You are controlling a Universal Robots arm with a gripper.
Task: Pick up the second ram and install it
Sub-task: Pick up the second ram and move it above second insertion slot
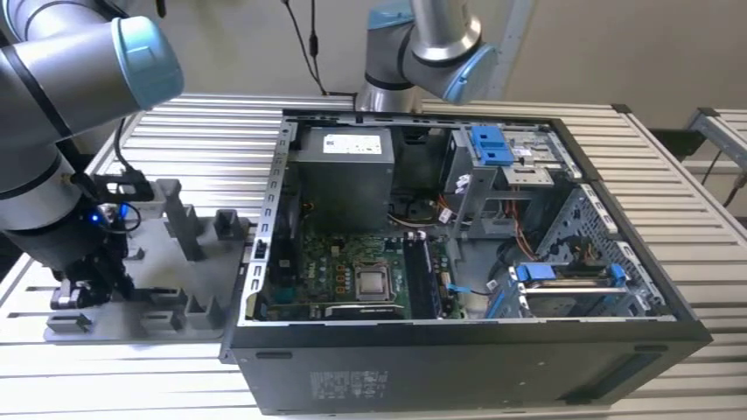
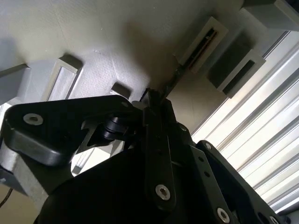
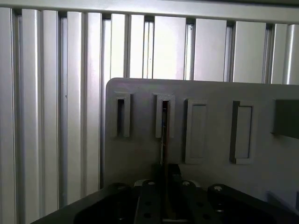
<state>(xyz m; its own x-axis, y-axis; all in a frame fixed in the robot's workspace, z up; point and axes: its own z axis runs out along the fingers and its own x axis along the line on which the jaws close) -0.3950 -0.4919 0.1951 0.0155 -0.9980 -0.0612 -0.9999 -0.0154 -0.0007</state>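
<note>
On the slatted table (image 1: 210, 131), an open computer case (image 1: 467, 372), circuit board (image 1: 332, 254) bare inside. At nine o'clock from it in the exterior view, a grey tray (image 1: 140, 331), its upright posts (image 1: 175, 214) crowding the arm (image 1: 41, 192). Low over the tray, the claw (image 3: 166, 170) clenched on the memory stick (image 3: 162, 144), seen edge-on, far end sitting in a slot (image 3: 159, 116).

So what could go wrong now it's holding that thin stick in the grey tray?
The second ram stands edge-on in a narrow slot of the grey tray; lifted at a slant, it might jam or bend. The gripper pinches just one thin edge, so it could slip.
</note>
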